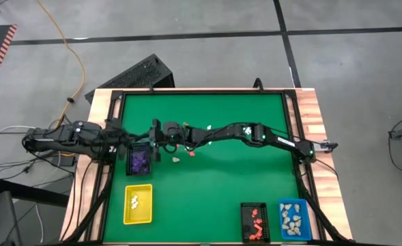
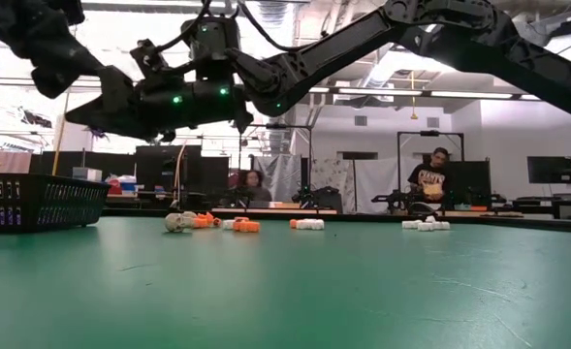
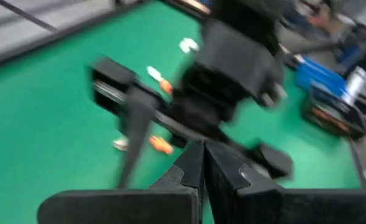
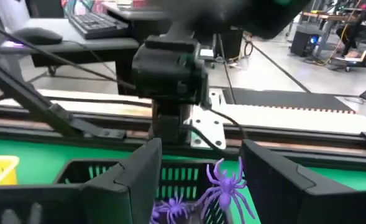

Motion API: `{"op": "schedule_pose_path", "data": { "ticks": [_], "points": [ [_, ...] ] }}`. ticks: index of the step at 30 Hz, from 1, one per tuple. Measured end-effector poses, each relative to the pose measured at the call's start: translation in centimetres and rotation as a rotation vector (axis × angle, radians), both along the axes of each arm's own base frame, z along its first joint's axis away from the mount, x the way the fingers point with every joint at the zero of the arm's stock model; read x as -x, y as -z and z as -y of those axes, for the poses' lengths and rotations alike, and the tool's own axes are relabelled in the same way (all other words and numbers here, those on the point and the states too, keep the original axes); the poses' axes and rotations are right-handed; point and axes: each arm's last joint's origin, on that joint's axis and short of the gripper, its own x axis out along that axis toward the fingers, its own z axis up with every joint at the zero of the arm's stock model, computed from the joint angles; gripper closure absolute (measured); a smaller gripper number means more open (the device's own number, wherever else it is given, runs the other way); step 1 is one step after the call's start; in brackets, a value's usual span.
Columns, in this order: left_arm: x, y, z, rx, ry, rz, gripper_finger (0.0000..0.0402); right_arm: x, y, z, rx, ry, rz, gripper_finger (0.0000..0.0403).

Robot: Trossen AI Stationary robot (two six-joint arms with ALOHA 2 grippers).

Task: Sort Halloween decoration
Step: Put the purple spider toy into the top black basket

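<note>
My right gripper (image 4: 201,152) reaches level across the table and stands open over the black tray (image 1: 139,162) at the table's left. A purple spider (image 4: 223,186) of the Halloween decoration shows in the gap between its fingers, above the tray's mesh wall (image 4: 176,174); another purple spider (image 4: 170,210) lies in the tray. My left gripper (image 3: 202,163) is shut on nothing over the table's left side, facing my right gripper (image 1: 149,140). Loose orange and white figurines (image 2: 246,226) lie on the green mat (image 1: 214,178).
A yellow tray (image 1: 138,203) with white pieces sits at the near left. A black tray (image 1: 255,222) with red pieces and a blue tray (image 1: 294,219) with pale pieces sit at the near right. More white figurines (image 2: 426,225) lie farther back. People sit behind the table.
</note>
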Motion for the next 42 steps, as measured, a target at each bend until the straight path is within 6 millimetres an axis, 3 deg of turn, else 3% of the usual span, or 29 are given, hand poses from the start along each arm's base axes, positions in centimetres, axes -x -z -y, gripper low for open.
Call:
{"op": "schedule_pose_path", "data": {
  "ticks": [3,7,14,24,30,35,42],
  "points": [
    [0.2,0.5,0.1,0.038,0.044,-0.048,0.0402,0.0,0.0,0.0,-0.005,-0.029,-0.003,0.0162],
    [0.6,1.3,-0.2,0.084,-0.087,-0.117,0.0402,0.0,-0.1,-0.6,-0.006,-0.082,0.005,0.0162],
    [0.3,1.1,-0.1,0.101,-0.092,-0.1,0.0402,0.0,-0.3,-1.2,0.02,-0.098,0.033,0.0162],
    [-2.3,2.3,0.5,0.059,-0.015,-0.298,0.0402,-0.1,-0.9,-0.6,0.023,-0.086,0.061,0.0162],
    [-2.6,3.9,0.3,0.024,-0.256,-0.473,0.0402,-0.1,-0.8,-0.7,0.024,-0.079,0.06,0.0162],
    [-2.1,4.4,0.5,0.102,-0.32,-0.51,0.0402,-0.1,-0.8,-1.9,0.024,-0.114,0.051,0.0162],
    [-2.1,4.5,1.4,0.225,-0.196,-0.539,0.0402,-0.1,-0.6,-1.8,0.022,-0.109,0.031,0.0162]
  ]
}}
